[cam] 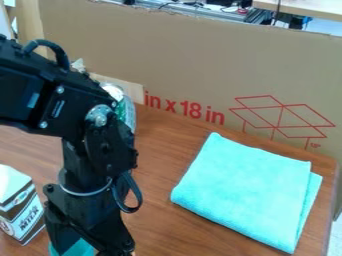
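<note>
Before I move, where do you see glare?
Camera view: a bright highlight atop the can beside the arm, small glints on the bolts, a paler sheen on the tabletop at left; no glare on the folded cloth.

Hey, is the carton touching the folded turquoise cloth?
Apart: the camera view shows the wooden table and the robot arm between the carton at left and the cloth at right.

- Cloth [247,190]: on the desk [160,150], right
- Milk carton [19,210]: on the desk, left
- Can [129,107]: behind the arm [50,90]
- Cardboard panel [200,60]: behind them all
</note>
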Tool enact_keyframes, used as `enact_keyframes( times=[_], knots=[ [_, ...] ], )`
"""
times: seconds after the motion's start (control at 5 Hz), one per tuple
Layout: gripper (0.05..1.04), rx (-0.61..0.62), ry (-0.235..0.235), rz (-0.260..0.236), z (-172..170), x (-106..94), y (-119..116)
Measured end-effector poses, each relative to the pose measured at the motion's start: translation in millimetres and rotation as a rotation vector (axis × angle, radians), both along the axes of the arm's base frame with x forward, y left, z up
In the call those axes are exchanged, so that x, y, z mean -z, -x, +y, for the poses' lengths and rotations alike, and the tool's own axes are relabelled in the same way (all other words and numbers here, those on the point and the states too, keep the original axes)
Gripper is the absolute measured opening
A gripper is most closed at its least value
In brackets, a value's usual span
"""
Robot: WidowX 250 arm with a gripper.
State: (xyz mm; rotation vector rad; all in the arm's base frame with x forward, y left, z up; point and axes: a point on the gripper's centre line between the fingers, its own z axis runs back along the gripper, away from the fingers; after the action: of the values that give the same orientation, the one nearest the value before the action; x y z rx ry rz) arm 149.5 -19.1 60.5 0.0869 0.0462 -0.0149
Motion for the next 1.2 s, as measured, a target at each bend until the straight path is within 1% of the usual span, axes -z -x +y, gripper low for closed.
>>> enact_keyframes(
  times=[0.2, 0.4, 0.6, 0.8, 1.0, 1.2],
  knots=[
    [0.973, -0.01, 0.008, -0.004, -1.0, 7.2, -0.4],
    [0.845, -0.044, 0.019, 0.004, 3.7, 13.0, 0.7],
    [0.537, -0.074, 0.025, 0.023, 7.9, 19.3, 4.0],
    [0.265, -0.076, 0.026, 0.029, 7.7, 19.2, 5.1],
    [0.139, -0.08, 0.044, 0.026, 3.4, 12.0, 4.4],
    [0.117, 0.005, 0.046, -0.046, -24.8, -23.4, -8.1]
  ],
)
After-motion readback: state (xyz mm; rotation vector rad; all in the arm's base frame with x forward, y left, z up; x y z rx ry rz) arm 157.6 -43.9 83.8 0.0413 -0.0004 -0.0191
